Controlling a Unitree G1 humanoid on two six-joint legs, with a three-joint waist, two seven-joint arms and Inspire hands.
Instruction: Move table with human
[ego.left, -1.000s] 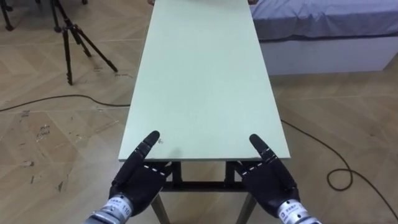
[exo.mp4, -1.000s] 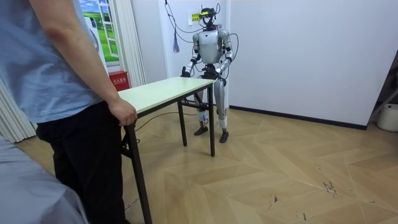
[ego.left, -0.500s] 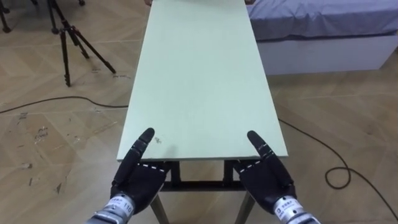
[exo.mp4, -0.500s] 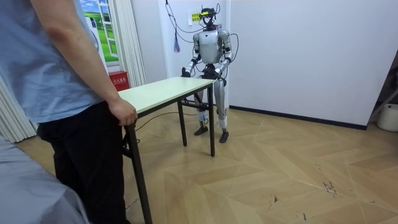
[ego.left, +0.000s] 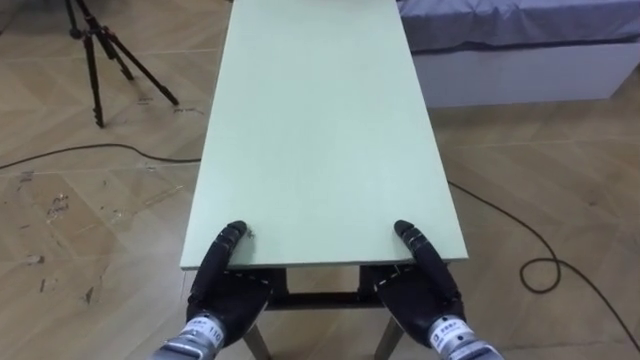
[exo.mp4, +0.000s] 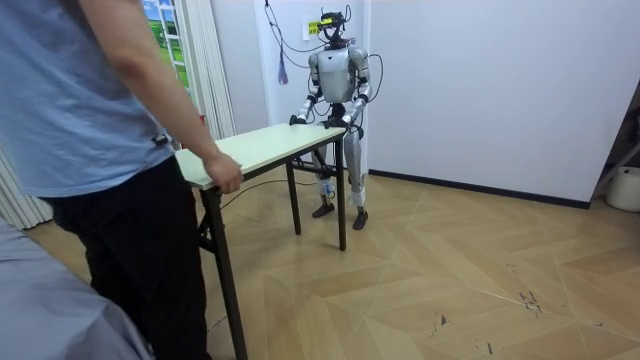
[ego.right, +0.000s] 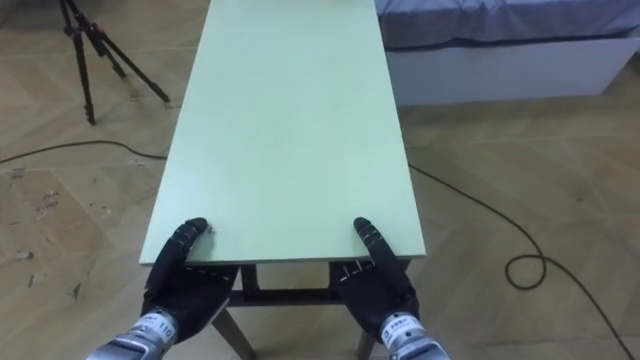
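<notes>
A long pale green table (ego.left: 320, 130) runs away from me, and I stand at its near short end. My left hand (ego.left: 225, 290) sits under the near left corner with its thumb (ego.left: 232, 237) bent over the top. My right hand (ego.left: 420, 290) clasps the near right corner the same way, thumb (ego.left: 408, 237) on top. The fingers of both are hidden beneath the board. In the room view a person (exo.mp4: 90, 150) in a blue shirt stands at the far end of the table (exo.mp4: 260, 145), one hand (exo.mp4: 225, 178) gripping its corner.
A black tripod (ego.left: 95, 50) stands on the wood floor to the far left, with a dark cable (ego.left: 80, 155) lying near it. A bed (ego.left: 520, 40) with grey bedding flanks the table's far right. Another cable (ego.left: 540, 270) loops on the floor at right.
Both my hands have closed on the near edge, thumbs bending down from straight onto the top. The person has leaned and shifted the hand along the far corner.
</notes>
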